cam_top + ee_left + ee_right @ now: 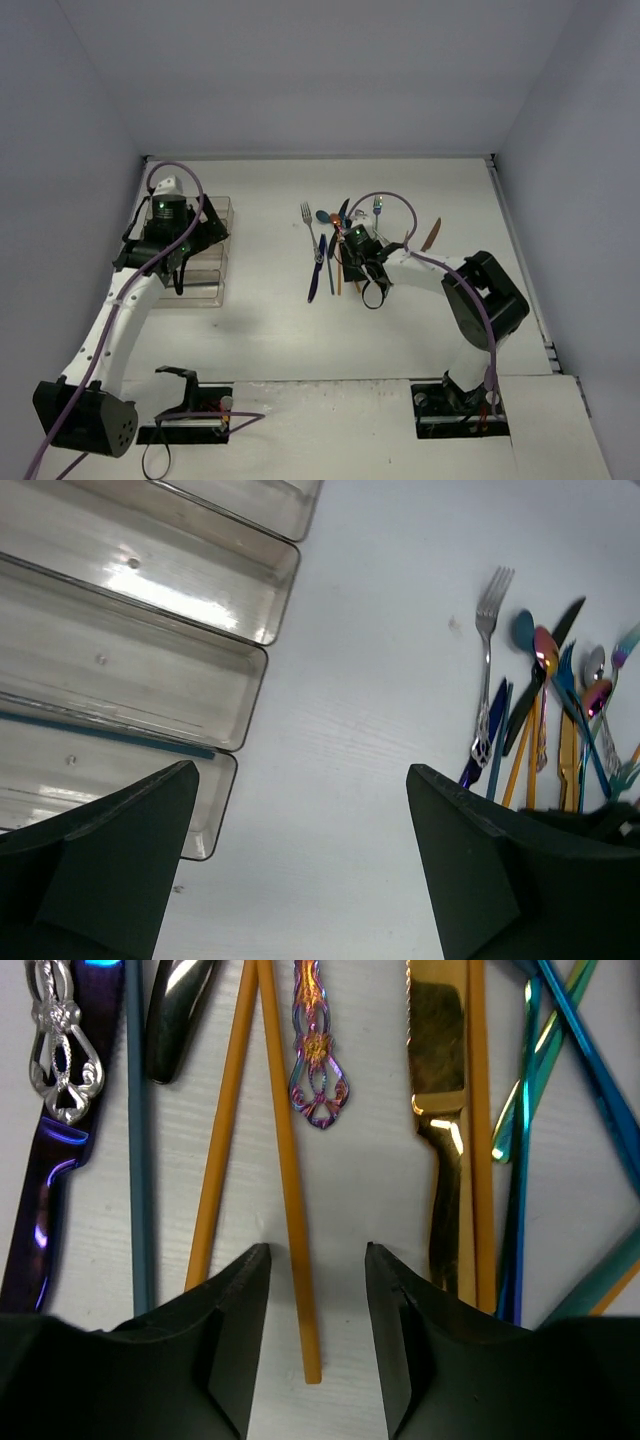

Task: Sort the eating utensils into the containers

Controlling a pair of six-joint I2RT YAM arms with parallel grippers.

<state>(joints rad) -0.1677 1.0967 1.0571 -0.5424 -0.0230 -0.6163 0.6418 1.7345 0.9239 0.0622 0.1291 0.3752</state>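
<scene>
Left gripper (300,770) above the tray (265,660): jaws wide apart, empty. One blue chopstick (100,735) lies in a compartment. Right gripper (317,1250) low over the counter (370,1180): jaws apart astride a gold chopstick (286,1160) near its end, not clamped. Risk: its twin (222,1110) and the gold knife (438,1020) lie just beside and may snag, or the end-held stick may pivot

The top view looks down from above the near edge over the whole white table (270,330). The left wrist view overlooks the clear plastic four-compartment tray (150,610) at left. The right wrist view, very close, shares with it the coloured metal utensils (290,1180).
</scene>
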